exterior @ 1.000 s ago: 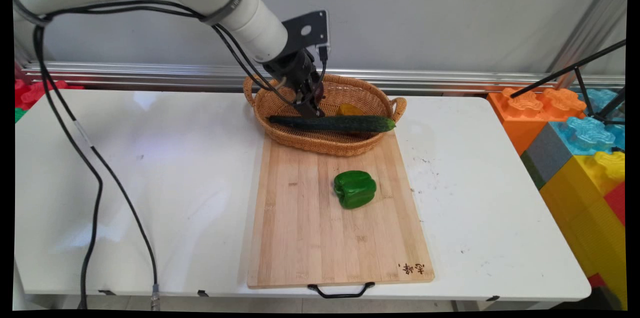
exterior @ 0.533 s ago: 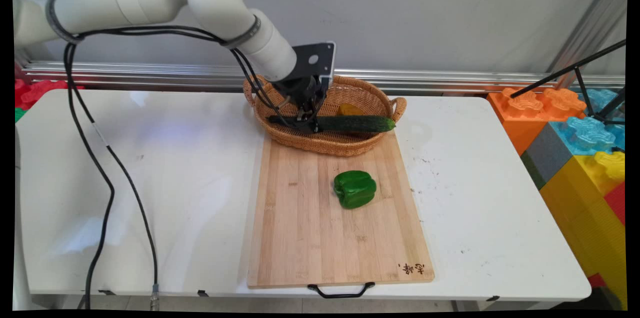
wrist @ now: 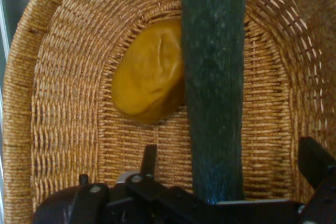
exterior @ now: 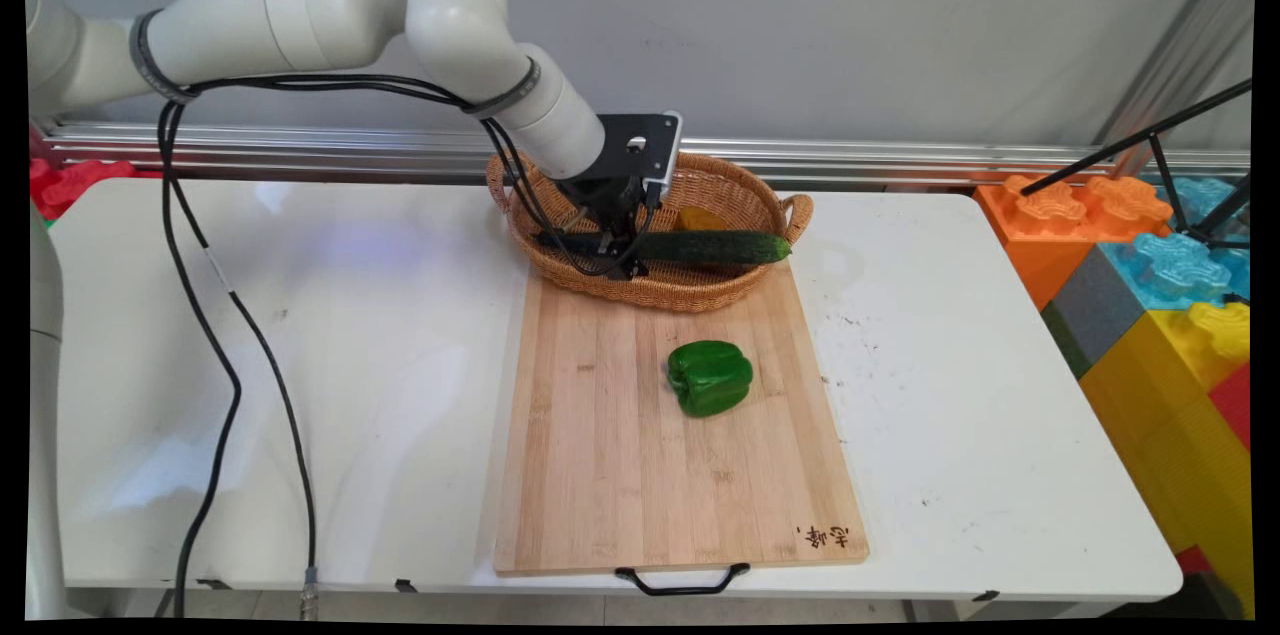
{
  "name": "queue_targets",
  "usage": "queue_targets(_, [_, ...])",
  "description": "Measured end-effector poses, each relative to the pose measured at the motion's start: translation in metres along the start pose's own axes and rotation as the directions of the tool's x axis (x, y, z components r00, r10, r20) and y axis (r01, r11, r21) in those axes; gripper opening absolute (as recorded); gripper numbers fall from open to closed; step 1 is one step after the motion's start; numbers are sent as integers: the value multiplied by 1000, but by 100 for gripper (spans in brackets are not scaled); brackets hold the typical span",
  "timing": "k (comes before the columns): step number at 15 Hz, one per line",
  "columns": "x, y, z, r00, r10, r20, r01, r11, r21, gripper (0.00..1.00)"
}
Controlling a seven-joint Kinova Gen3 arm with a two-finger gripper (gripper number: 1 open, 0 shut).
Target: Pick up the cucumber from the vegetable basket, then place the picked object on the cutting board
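1. On the left, the white table [exterior: 300, 365] carries only the arm's black cables [exterior: 215, 335], which hang down over its near edge.
2. At the far middle stands a woven basket [exterior: 660, 295]. Its near side rests on the far end of the wooden cutting board [exterior: 620, 475].
3. The gripper [exterior: 615, 240] is low inside the left part of the basket. In the hand view its fingers [wrist: 149, 156] stand wide apart, one on each side of the cucumber [wrist: 215, 77], with a gap on both sides. It is unclenched and grasps nothing.
4. The cucumber [exterior: 700, 247] lies lengthwise across the basket, not lifted. Its right end reaches the rim by the right handle.
5. The basket holds one more thing, a yellow rounded item [wrist: 149, 82], just behind the cucumber and partly hidden by it. I cannot tell what it is.
6. The green bell pepper [exterior: 710, 377] sits alone on the board, near its middle, well apart from the gripper.
7. On the far right, beside the table, stand coloured plastic blocks [exterior: 1150, 255].
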Motion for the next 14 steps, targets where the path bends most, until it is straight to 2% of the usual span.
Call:
queue_targets(2, [1, 0, 3, 1000, 17, -2, -17, 1000, -2, 100])
queue_targets(3, [1, 0, 4, 1000, 24, -2, -24, 1000, -2, 0])
queue_targets(14, [0, 1, 14, 999, 48, 4, -48, 999, -10, 0])
